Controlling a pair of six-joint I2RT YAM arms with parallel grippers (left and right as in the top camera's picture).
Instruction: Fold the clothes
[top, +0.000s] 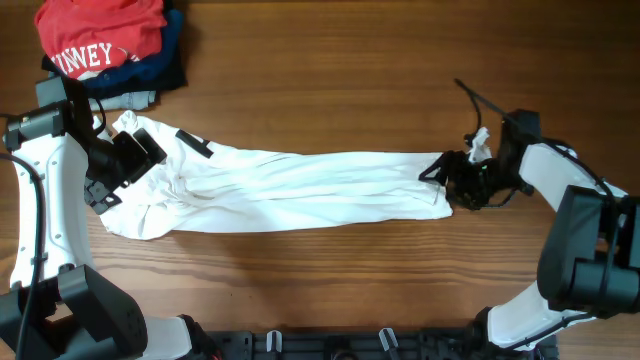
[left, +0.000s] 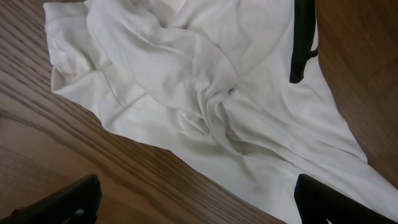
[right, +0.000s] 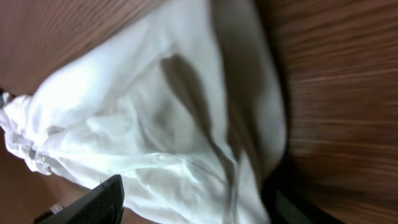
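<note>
Now: left gripper (left: 199, 202) spread wide, angled down over white T-shirt (top: 300, 185); right gripper (right: 193, 205) spread astride opposite end.

Wooden table (top: 330, 60): brown boards, grain running left to right, surface in sound condition where visible. Far left corner: one pile of garments. Top item is a red shirt (top: 100, 35) with white lettering, crumpled, letters only partly legible. Beneath it, a navy garment (top: 172, 30) shows along the right side of the pile, and a black garment (top: 172, 78) at the pile's near right edge. A light-blue garment (top: 130, 100) protrudes at the near edge.
</note>
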